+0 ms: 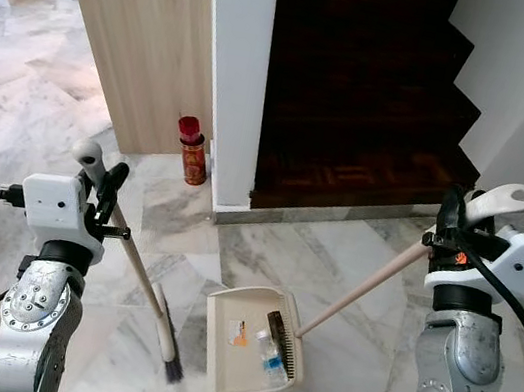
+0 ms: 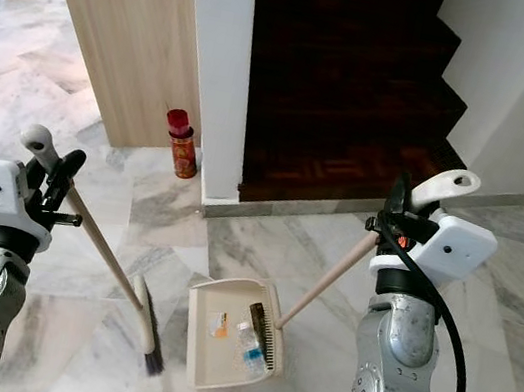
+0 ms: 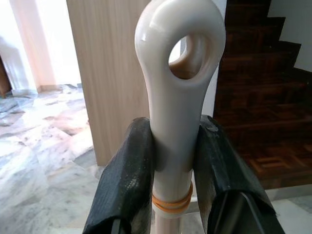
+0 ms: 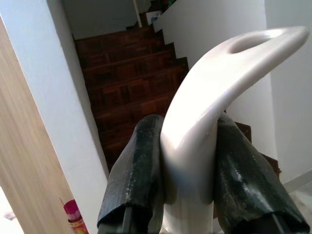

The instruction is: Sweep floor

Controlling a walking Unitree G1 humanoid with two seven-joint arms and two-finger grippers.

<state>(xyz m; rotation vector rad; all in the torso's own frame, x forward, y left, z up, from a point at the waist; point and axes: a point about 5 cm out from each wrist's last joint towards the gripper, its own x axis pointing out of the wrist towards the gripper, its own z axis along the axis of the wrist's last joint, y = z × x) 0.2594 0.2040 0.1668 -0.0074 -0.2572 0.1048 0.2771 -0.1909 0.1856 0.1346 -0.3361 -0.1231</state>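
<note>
Here, your left claw (image 1: 104, 187) is clamped on the broom (image 1: 146, 288) near its looped handle top, its bristles touching the marble floor (image 1: 344, 363) just beside the dustpan (image 1: 249, 344). Your right claw (image 1: 455, 222) grips the dustpan's long handle; the pan lies on the floor holding small scraps. A red can (image 1: 191, 151) stands by the wall corner.

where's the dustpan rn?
In the left eye view the dustpan sits on the marble floor centre-bottom, right of the broom bristles, below the stairs; the right gripper holds its handle.
</note>
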